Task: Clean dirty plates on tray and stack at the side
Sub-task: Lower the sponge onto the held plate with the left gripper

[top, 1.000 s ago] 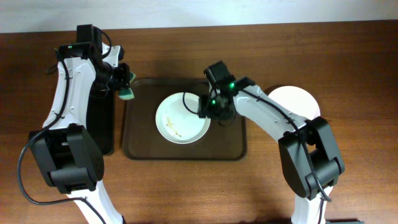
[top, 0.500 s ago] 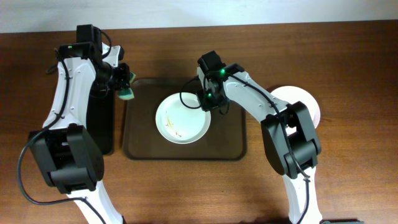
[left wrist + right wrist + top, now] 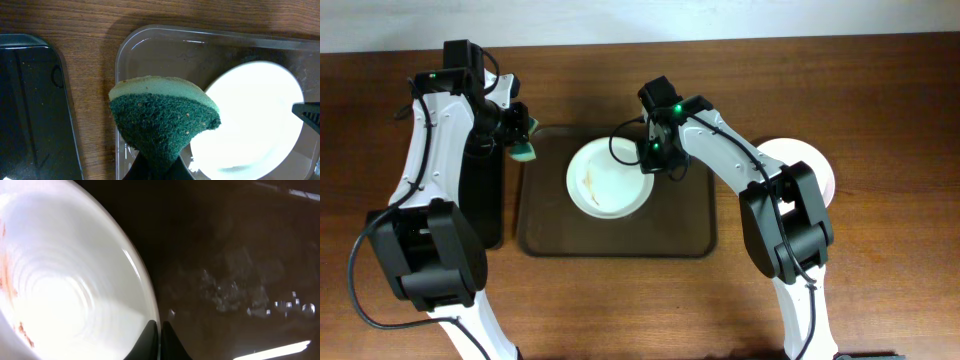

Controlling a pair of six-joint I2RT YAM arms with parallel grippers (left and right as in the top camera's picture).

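Observation:
A white plate [image 3: 608,178] with brownish smears lies on the brown tray [image 3: 620,245]. My right gripper [image 3: 651,163] is shut on its right rim. In the right wrist view the two fingertips [image 3: 160,326] pinch the rim of the plate [image 3: 65,280], one finger inside and one outside, above the wet tray [image 3: 235,255]. My left gripper [image 3: 520,135] is shut on a green sponge [image 3: 525,150] over the tray's left edge. In the left wrist view the sponge [image 3: 162,117] hangs folded beside the plate [image 3: 255,115].
Another white plate [image 3: 805,160] sits on the table at the right, partly under my right arm. A narrow black tray [image 3: 485,195] lies left of the brown one. Water drops [image 3: 235,292] lie on the brown tray's floor.
My right gripper closed onto the plate's right rim, and the plate shifted slightly up and to the left. The left arm and its sponge stayed still.

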